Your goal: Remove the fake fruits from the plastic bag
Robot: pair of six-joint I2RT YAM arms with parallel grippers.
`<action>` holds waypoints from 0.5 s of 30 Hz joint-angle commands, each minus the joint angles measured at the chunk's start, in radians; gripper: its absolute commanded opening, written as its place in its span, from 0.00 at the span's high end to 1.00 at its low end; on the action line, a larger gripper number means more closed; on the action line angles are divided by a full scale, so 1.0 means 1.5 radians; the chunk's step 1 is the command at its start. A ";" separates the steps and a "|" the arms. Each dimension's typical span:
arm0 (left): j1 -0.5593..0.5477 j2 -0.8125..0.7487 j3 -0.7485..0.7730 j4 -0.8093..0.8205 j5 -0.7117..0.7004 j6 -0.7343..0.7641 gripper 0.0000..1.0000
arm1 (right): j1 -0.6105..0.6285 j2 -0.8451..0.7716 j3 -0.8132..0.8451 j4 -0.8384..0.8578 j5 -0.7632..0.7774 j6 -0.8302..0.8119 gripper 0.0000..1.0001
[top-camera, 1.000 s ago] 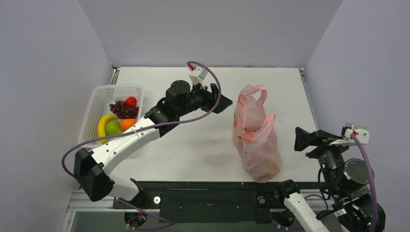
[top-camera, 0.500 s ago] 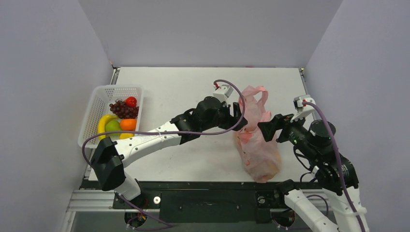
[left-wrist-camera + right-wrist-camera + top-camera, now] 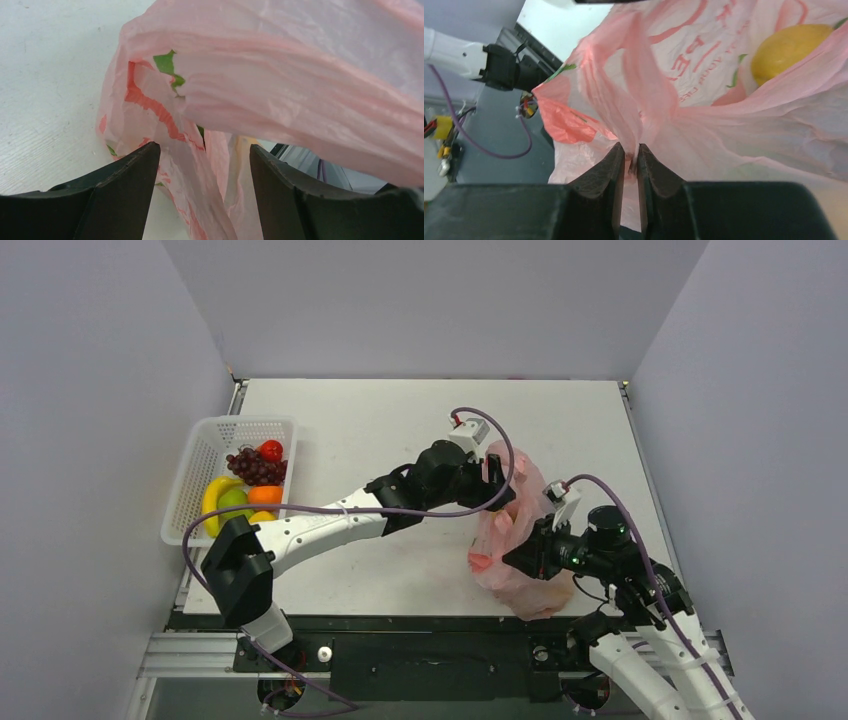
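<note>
Right wrist, fingers (image 3: 600, 175) pinching plastic bag (image 3: 734, 125) edge

- One plastic bag (image 3: 495, 535) on my screens.
- One white mesh basket (image 3: 203, 458), well to the left of the bag.
- Seven fake fruits (image 3: 240, 490) that I can count for certain.
- Six of them lie in the basket, well apart from the bag: one bunch of purple grapes (image 3: 255, 468), one red fruit (image 3: 270, 450), one banana (image 3: 211, 502), one green fruit (image 3: 235, 502), one orange and one yellow fruit.
- One yellow fruit (image 3: 791, 50) sits inside the bag.
- Two grippers, the left gripper (image 3: 202, 147) and the right gripper (image 3: 631, 150), both at the bag.
</note>
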 commanded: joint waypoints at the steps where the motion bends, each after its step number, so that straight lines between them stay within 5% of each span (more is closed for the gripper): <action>1: 0.003 0.003 0.017 0.073 0.054 -0.006 0.39 | 0.026 -0.011 0.005 0.012 -0.052 0.010 0.87; 6: 0.008 -0.015 -0.015 0.085 0.061 -0.005 0.83 | 0.029 -0.015 0.049 -0.007 -0.005 -0.009 0.73; 8: 0.012 -0.030 -0.037 0.095 0.056 -0.009 0.92 | 0.030 -0.032 0.074 -0.008 0.076 -0.003 0.68; 11: 0.015 -0.055 -0.056 0.106 0.055 -0.011 1.00 | 0.029 -0.059 0.120 -0.014 0.313 0.039 0.65; 15: 0.015 -0.080 -0.090 0.119 0.045 -0.019 1.00 | 0.028 -0.090 0.146 -0.032 0.605 0.133 0.46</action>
